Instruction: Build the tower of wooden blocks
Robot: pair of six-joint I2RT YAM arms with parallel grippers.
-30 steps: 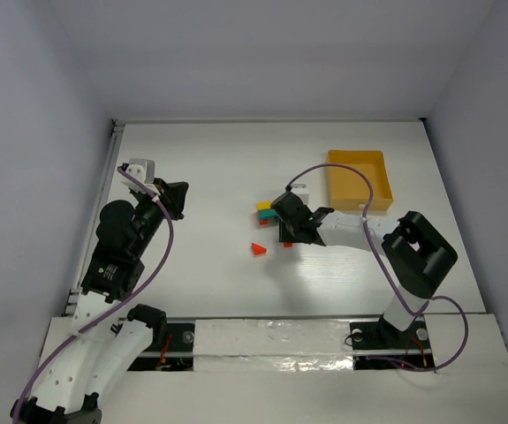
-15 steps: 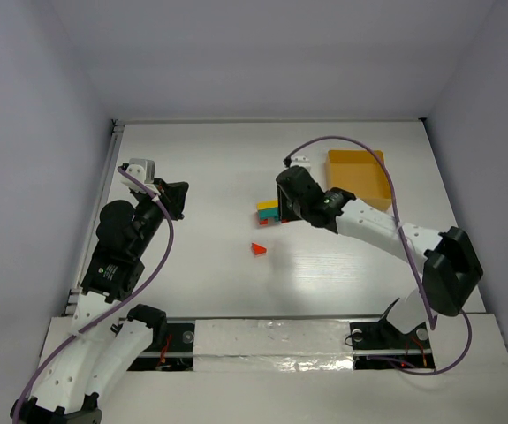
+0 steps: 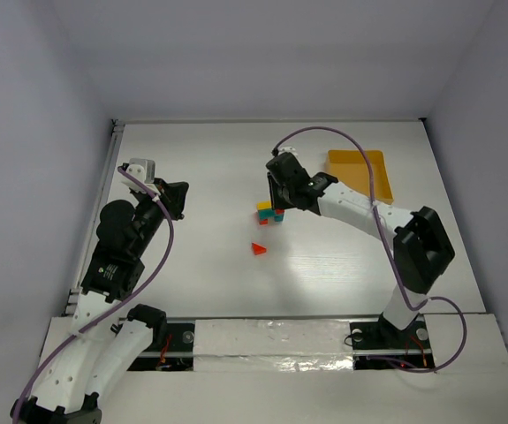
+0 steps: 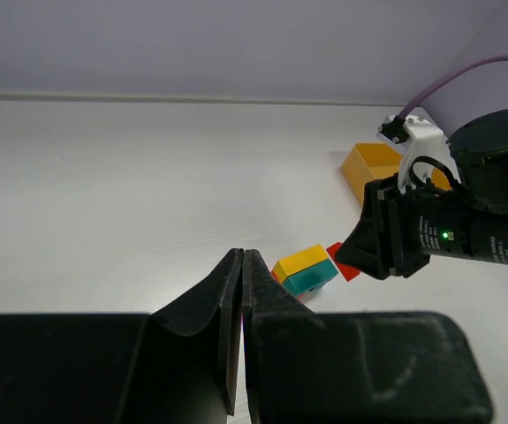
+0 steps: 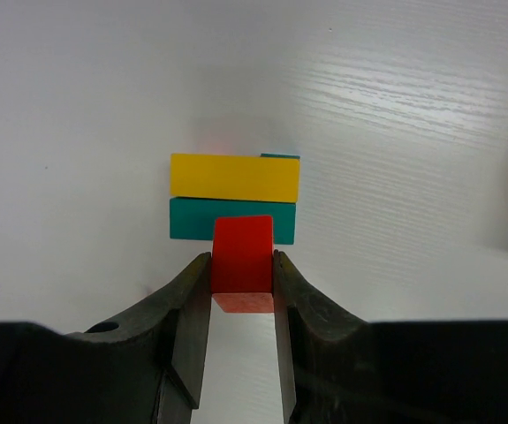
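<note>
**Op:** Right side status?
**Eng:** Your right gripper (image 5: 241,265) is clamping a small red painted wood block (image 5: 243,247). The jaws are standing narrow, and both fingers (image 5: 187,309) are pressing on the block's sides.

**Op:** Where's the block relative to the stack?
**Eng:** You're holding it right at the stack. A yellow wood bar (image 5: 234,177) is lying flat on a teal wood bar (image 5: 192,218). In the wrist view the red block is overlapping the middle of the teal bar's near face. I can't tell whether it's touching. From overhead your gripper is hanging just past the stack's far side, with the fingers angling back toward it.

**Op:** Left arm?
**Eng:** Your left gripper (image 4: 240,291) is sitting fully closed, fingertips meeting, with nothing between them. It's hovering well apart from the stack on the left of the white table (image 3: 192,168) and pointing across at it.

**Op:** Anything else down there?
**Eng:** A red triangular wood wedge (image 3: 258,250) is lying alone on the near side of the stack, clear of it. The yellow-orange square tray with the raised rim (image 3: 360,163) is sitting to the right, and your right forearm is crossing its near corner.
</note>
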